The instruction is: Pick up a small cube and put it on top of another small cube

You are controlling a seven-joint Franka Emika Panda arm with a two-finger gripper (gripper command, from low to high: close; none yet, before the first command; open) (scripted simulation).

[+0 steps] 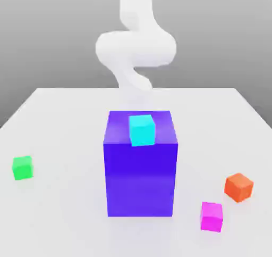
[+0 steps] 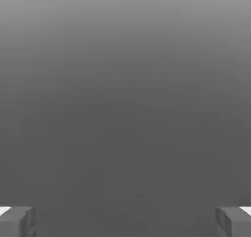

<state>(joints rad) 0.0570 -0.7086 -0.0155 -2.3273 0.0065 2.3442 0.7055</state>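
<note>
The small cube (image 1: 211, 216), plain magenta-pink with flat sharp-edged faces, is being seen resting on the white bench (image 1: 58, 218) nearest the camera, toward the exterior view's right, just beside the orange cube (image 1: 238, 187) and near the big blue-violet box (image 1: 141, 181). In the hand view the end effector (image 2: 125, 221) is being held spread wide, fingertips (image 2: 17, 221) far apart, nothing being gripped or touched.

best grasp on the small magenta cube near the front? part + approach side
Take the small magenta-pink cube from straight above, closing on two opposite vertical faces. It sits flat on the white table, its top is clear, and the orange cube beside it stands apart, likely leaving finger room. The hand is open.
</note>
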